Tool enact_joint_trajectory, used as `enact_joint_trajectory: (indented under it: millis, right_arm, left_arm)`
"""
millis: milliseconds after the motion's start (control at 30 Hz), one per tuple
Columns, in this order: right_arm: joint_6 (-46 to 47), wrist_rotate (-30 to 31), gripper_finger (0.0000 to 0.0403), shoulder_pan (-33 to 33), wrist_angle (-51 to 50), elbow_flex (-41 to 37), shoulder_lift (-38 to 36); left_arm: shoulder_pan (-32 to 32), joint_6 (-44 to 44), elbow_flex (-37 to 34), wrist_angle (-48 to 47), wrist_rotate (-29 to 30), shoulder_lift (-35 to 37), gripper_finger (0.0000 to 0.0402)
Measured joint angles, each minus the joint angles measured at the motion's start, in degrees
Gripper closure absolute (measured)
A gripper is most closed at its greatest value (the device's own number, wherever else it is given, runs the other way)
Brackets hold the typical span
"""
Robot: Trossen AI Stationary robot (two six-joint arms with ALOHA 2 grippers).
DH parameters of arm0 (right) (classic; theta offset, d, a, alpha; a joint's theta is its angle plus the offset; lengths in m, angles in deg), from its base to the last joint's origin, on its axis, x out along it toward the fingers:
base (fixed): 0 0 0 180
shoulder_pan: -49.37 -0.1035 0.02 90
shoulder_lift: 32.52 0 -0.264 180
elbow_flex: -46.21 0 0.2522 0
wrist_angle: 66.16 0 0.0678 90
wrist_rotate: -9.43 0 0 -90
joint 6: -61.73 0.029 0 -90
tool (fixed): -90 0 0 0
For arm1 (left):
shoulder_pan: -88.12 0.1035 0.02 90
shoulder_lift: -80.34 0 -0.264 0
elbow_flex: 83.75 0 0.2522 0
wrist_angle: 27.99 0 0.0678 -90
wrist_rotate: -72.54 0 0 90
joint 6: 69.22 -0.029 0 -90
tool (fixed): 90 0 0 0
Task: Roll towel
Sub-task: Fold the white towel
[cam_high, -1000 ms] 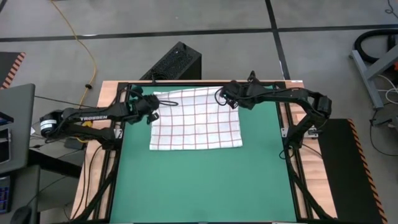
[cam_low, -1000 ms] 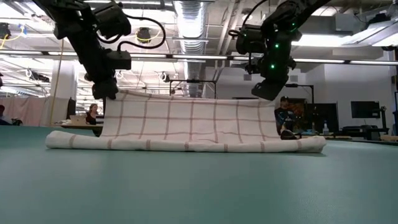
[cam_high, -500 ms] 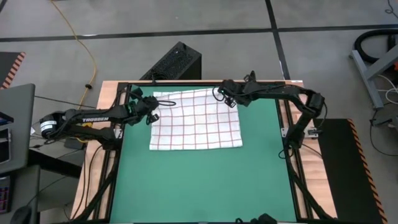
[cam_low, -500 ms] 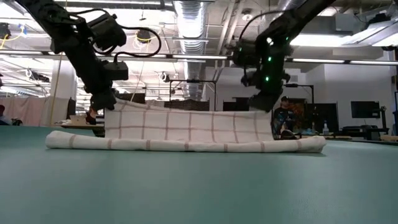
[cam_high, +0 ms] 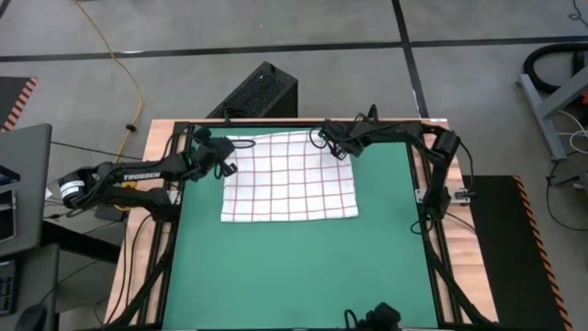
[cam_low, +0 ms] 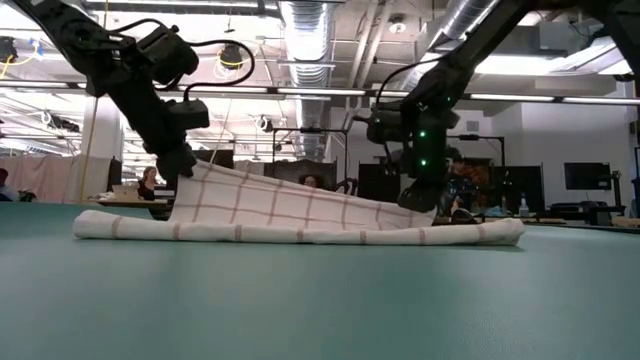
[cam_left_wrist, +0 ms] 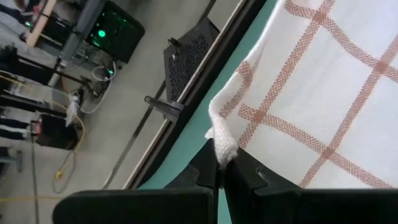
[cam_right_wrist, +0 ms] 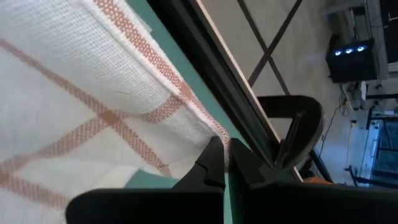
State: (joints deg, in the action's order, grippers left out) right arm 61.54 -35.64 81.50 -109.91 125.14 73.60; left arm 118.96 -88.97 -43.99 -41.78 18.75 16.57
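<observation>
a: where is the towel (cam_high: pixel 289 176) right now?

b: it lies on the green mat (cam_high: pixel 303 267) on the worktop, up toward twelve o'clock of the mat. its near edge, the six o'clock side, lies flat. its far edge is held up in the air.

a: who holds it up?

b: both arms. the left pincer (cam_left_wrist: pixel 221 163) is pinched tight on the far corner at about ten o'clock of the towel. the right pincer (cam_right_wrist: pixel 225 157) is pinched tight on the far corner at about two o'clock.

a: why hold the corners?

b: i think so the whole far edge goes along as one straight line. that way the cloth can curl over itself evenly.

a: is it even now?

b: not quite. from the low camera the left corner sits higher and the right corner hangs close to the mat, so the cloth slopes down.

a: is it rolled yet?

b: no. only the near edge looks thick. most of the cloth is flat or lifted, so the rolling looks barely begun.
</observation>
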Motion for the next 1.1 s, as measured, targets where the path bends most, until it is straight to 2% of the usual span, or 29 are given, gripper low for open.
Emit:
enact_joint_trajectory:
  millis: [200, 400, 633, 867, 1100]
  right_arm:
    - [-2.59, -0.09, 0.0383, 0.38, 5.43, 0.00, 0.09]
    - [-3.45, -7.59, 0.0376, 0.60, 5.15, 0.00, 0.09]
    - [-2.67, -6.02, 0.0344, 1.07, 5.36, 0.00, 0.09]
    - [-0.87, -7.23, 0.0320, 2.27, 5.27, 0.00, 0.09]
    - [-1.33, -7.46, 0.0256, 2.46, 5.85, 0.00, 0.09]
  left_arm:
    - [2.29, 0.01, -0.02, -0.01, -0.41, 0.00, 0.0401]
    - [4.18, 2.18, -0.02, -0.12, -5.94, -0.07, 0.0401]
    - [4.42, 3.53, -0.02, 1.06, -7.37, -0.07, 0.0393]
    - [4.47, 2.95, -0.02, 0.95, -9.27, -0.09, 0.0350]
    - [5.03, 1.50, -0.02, 0.81, -6.87, -0.10, 0.0289]
